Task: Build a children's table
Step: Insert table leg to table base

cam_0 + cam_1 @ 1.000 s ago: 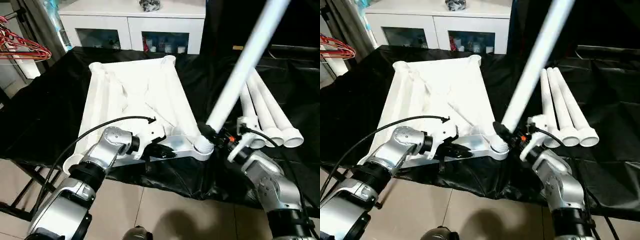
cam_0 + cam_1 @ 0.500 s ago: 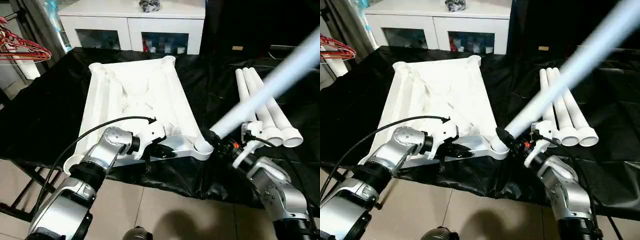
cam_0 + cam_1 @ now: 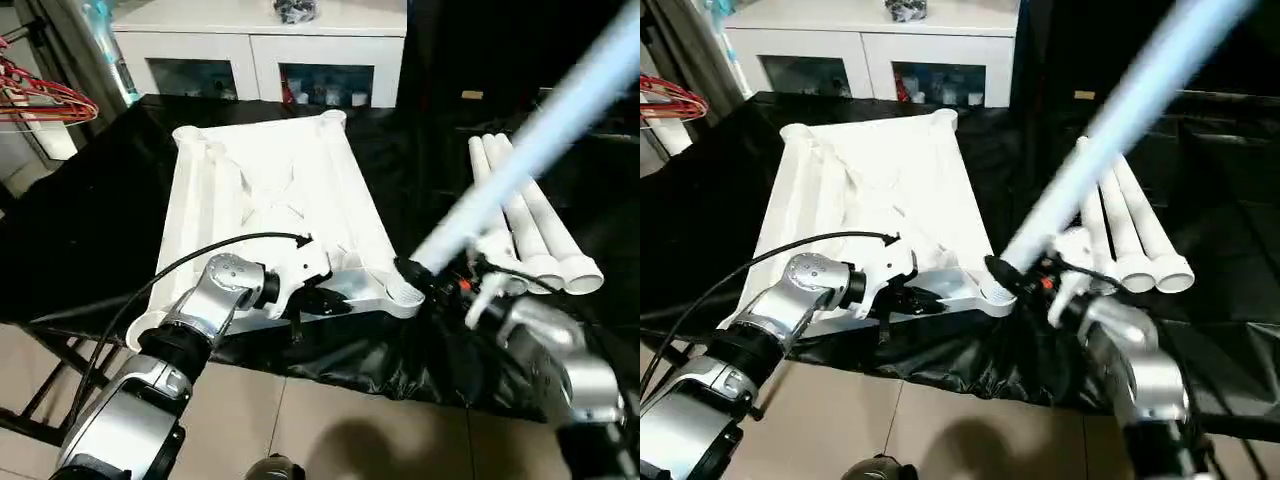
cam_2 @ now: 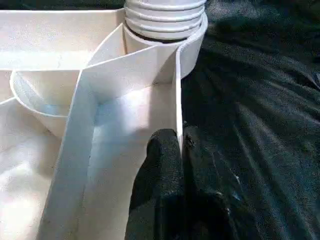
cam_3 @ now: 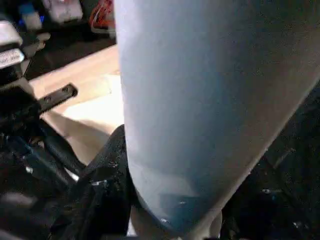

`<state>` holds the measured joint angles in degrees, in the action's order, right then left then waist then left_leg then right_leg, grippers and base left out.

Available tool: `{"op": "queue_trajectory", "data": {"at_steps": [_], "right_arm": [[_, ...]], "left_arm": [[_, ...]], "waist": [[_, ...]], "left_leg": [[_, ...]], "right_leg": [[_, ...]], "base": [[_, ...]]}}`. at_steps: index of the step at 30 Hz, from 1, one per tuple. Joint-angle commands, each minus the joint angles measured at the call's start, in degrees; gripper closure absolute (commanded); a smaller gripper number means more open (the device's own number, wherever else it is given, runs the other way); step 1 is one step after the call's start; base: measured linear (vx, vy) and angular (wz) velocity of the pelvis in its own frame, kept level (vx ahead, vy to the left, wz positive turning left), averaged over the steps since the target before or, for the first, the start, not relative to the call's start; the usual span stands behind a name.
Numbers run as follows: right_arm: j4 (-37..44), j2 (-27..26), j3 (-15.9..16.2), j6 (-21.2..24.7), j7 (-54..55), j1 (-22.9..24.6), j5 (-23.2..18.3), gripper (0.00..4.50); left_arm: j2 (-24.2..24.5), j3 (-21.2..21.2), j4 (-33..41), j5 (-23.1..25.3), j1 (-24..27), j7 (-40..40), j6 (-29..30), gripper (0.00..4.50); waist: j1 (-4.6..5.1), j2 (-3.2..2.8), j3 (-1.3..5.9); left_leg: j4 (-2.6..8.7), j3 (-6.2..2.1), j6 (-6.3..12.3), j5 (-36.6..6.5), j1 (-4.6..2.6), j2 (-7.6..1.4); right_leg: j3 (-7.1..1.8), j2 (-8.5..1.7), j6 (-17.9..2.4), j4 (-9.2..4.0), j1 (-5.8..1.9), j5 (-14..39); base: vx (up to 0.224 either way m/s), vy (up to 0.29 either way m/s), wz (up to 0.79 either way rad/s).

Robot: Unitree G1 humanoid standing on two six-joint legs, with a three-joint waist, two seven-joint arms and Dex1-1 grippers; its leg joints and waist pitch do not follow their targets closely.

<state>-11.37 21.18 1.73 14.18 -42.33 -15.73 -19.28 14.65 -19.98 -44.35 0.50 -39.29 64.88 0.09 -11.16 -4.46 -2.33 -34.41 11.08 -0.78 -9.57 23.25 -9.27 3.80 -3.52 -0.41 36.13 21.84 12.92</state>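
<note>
Gripping — right tool (image 3: 415, 275) on leg (image 3: 520, 160)

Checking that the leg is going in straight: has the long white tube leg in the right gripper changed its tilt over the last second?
Yes. The long white tube leg has swung from steep to leaning right, over the three spare white tube legs on the black cloth; its base stays at the tabletop's corner socket.
</note>
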Motion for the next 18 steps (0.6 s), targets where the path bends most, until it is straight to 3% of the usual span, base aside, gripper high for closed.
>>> {"op": "queue_trajectory", "data": {"at_steps": [1, 5, 6, 12, 15, 18], "right_arm": [[-4.7, 1.1, 2.8, 2.8, -0.3, 0.7, 4.2, 2.6], [-7.2, 1.8, 4.9, 2.1, -2.6, -1.7, 5.5, 2.6], [-8.9, 2.6, 6.7, 2.1, -5.3, -3.7, 6.4, 2.6], [-9.8, 3.9, 8.6, 2.4, -8.7, -5.2, 7.3, 2.6], [-10.9, 4.9, 10.1, 2.3, -11.4, -6.2, 7.9, 2.6], [-14.2, 6.2, 12.7, 0.6, -16.5, -7.8, 9.3, 2.6]], "left_arm": [[0.1, 0.6, 1.1, 0.0, -1.0, 1.2, -1.6, 4.5], [0.4, 0.1, 1.5, 0.3, -0.9, 1.9, -1.7, 4.5], [0.8, -0.3, 2.1, 0.4, -0.8, 2.9, -1.7, 4.5], [1.4, -0.9, 3.0, 0.5, -0.6, 4.2, -1.9, 4.5], [1.9, -1.4, 3.6, 0.8, -0.4, 5.5, -2.0, 4.5], [2.9, -2.8, 4.9, 1.4, -0.4, 7.9, -2.3, 4.5]], "waist": [[0.49, 0.97, 3.15], [0.72, 1.17, 2.95], [0.82, 1.37, 2.96], [0.93, 1.5, 3.24], [0.94, 1.85, 3.35], [0.81, 1.89, 2.75]], "left_leg": [[4.67, -2.81, 0.85, -14.9, -1.73, -5.18], [4.87, -2.92, 0.3, -16.6, -1.79, -5.19], [4.91, -2.91, 0.02, -17.0, -1.95, -5.23], [4.73, -2.69, 0.79, -14.5, -1.99, -5.36], [4.47, -2.53, 1.7, -12.9, -1.76, -5.17], [4.62, -2.5, 1.84, -14.5, -1.85, -5.28]], "right_leg": [[-3.54, -7.03, -9.4, -5.51, -1.23, 12.7], [-3.54, -7.14, -9.2, -5.73, -1.27, 16.0], [-3.57, -7.08, -9.2, -5.78, -1.22, 16.3], [-3.54, -6.86, -10.8, -5.13, -1.31, 9.4], [-3.36, -6.85, -11.6, -4.76, -1.57, 6.7], [-3.49, -6.96, -11.3, -5.28, -1.29, 10.6]], "base": [[0.0, 0.0, 0.0], [0.0, 0.0, 0.0], [0.0, 0.0, 0.0], [0.0, 0.0, 0.0], [0.0, 0.0, 0.0], [0.0, 0.0, 0.0]]}}
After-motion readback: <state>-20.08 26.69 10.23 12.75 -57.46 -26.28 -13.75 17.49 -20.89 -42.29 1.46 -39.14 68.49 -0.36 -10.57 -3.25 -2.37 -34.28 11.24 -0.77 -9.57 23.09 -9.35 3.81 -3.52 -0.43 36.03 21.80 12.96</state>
